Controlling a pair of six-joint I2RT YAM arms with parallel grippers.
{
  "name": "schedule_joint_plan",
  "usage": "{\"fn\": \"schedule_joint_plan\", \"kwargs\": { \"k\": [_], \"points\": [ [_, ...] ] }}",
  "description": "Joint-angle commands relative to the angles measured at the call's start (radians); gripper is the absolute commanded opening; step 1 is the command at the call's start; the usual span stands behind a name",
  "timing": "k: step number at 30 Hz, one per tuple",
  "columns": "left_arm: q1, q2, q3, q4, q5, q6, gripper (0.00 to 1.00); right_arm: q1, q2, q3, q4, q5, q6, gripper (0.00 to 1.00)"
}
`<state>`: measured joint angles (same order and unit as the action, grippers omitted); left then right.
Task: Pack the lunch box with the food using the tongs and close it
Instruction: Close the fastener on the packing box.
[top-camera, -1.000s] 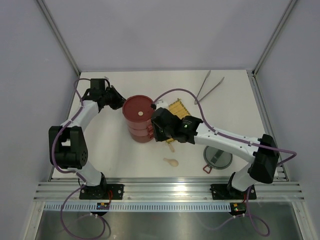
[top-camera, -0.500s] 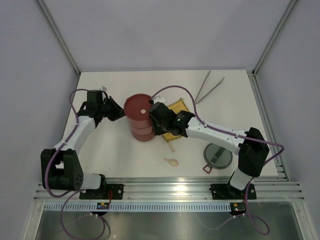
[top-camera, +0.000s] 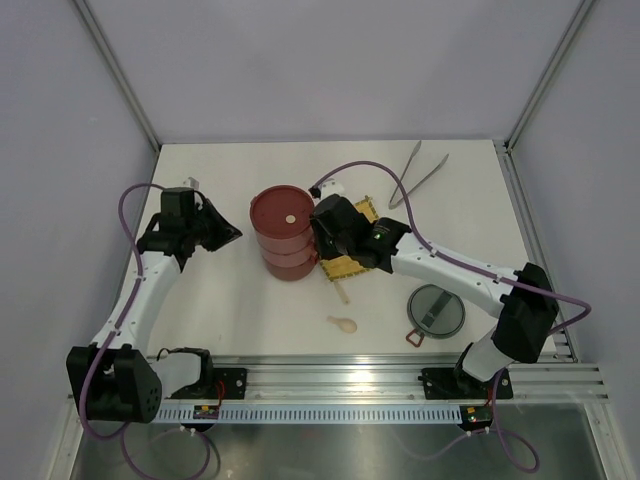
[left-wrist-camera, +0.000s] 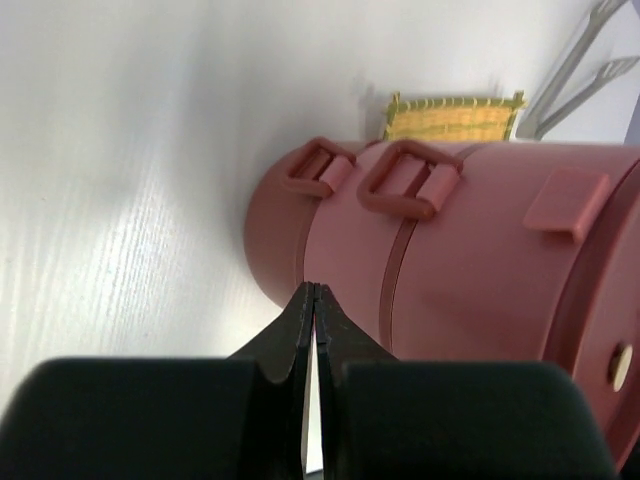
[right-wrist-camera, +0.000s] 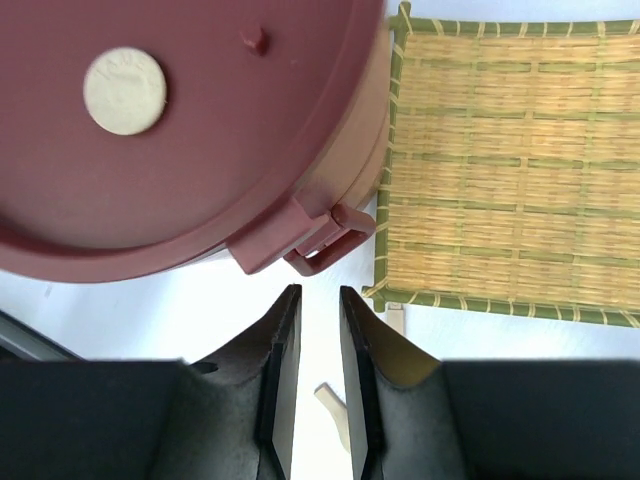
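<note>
The lunch box (top-camera: 284, 236) stands as a dark-red stack of tiers mid-table, with a flat red disc lid (right-wrist-camera: 190, 130) on top. My left gripper (top-camera: 234, 235) is shut and empty just left of the stack, its tips (left-wrist-camera: 314, 292) close to the lower tier (left-wrist-camera: 450, 270). My right gripper (top-camera: 320, 238) is on the stack's right side, open by a narrow gap (right-wrist-camera: 315, 297) just below a red clip (right-wrist-camera: 330, 242), holding nothing. The tongs (top-camera: 418, 172) lie at the back right. No food shows.
A yellow woven mat (right-wrist-camera: 500, 170) lies right of the stack, partly under my right arm. A grey see-through lid (top-camera: 436, 310) rests at the front right. A small cream spoon (top-camera: 342, 323) lies near the front, and another cream spoon's handle (top-camera: 344, 292) sticks out at the mat's near edge.
My left arm has swung out to the left and its gripper has moved toward the front along the stack's left side. My right gripper has shifted slightly back beside the stack. The stack has shifted slightly right and back.
</note>
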<state>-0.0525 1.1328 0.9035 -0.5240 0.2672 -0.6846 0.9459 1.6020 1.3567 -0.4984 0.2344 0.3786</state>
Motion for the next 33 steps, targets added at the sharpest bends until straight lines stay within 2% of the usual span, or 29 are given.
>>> {"fn": "schedule_joint_plan", "kwargs": {
  "k": [1, 6, 8, 13, 23, 27, 33],
  "points": [
    [0.011, 0.043, 0.086, 0.039, -0.077, 0.011, 0.02, -0.009, -0.057, -0.004, 0.02, 0.072, 0.058, 0.29],
    [0.022, 0.198, 0.167, 0.116, -0.076, -0.012, 0.02, -0.018, -0.013, 0.016, -0.003, 0.08, 0.101, 0.29],
    [0.032, 0.308, 0.207, 0.114, -0.014, -0.018, 0.01, -0.019, 0.009, 0.027, 0.001, 0.077, 0.097, 0.29],
    [0.016, 0.407, 0.261, 0.16, 0.055, -0.039, 0.0, -0.024, 0.055, 0.058, 0.003, 0.057, 0.082, 0.29],
    [-0.09, 0.319, 0.189, 0.183, 0.07, -0.023, 0.0, -0.027, 0.19, 0.215, 0.02, -0.007, 0.026, 0.28],
    [-0.069, 0.254, 0.169, 0.087, -0.024, 0.005, 0.0, -0.039, 0.196, 0.236, 0.011, -0.017, 0.013, 0.28],
    [0.017, 0.177, 0.153, 0.022, -0.032, 0.032, 0.02, -0.058, 0.187, 0.219, 0.003, -0.033, 0.002, 0.28]
  ]
}}
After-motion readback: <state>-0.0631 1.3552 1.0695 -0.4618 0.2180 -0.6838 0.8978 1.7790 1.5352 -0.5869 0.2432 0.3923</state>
